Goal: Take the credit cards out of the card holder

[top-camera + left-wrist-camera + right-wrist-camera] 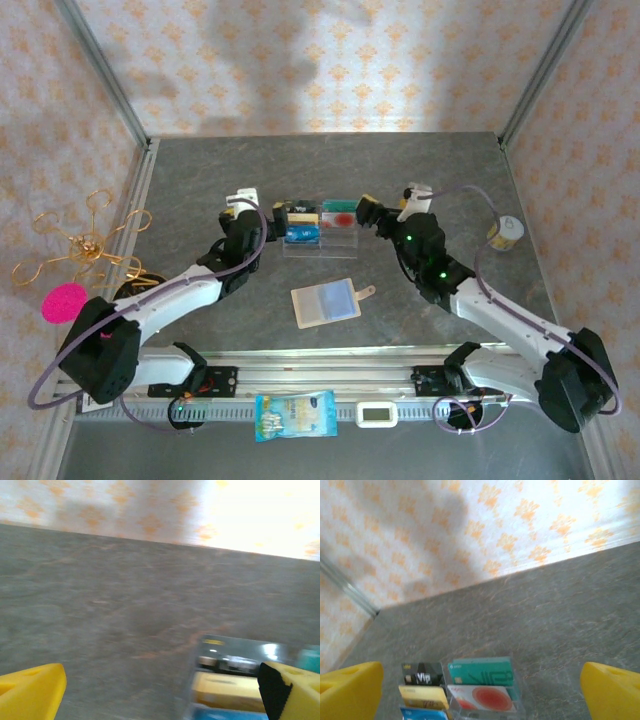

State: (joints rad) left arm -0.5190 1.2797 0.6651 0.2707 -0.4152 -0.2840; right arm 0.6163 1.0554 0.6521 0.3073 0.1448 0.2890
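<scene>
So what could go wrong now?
Both jaws hang open right beside the rack, so one swing could bump it and spill the cards. The left arm or right arm could also brush the open wallet lying between them and push it away.

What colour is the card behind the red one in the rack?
Teal-green card, clearest in the right wrist view.

Bare table (200,180) surrounds the card holder (325,303); the clear rack (320,230) stands near its far side.
</scene>
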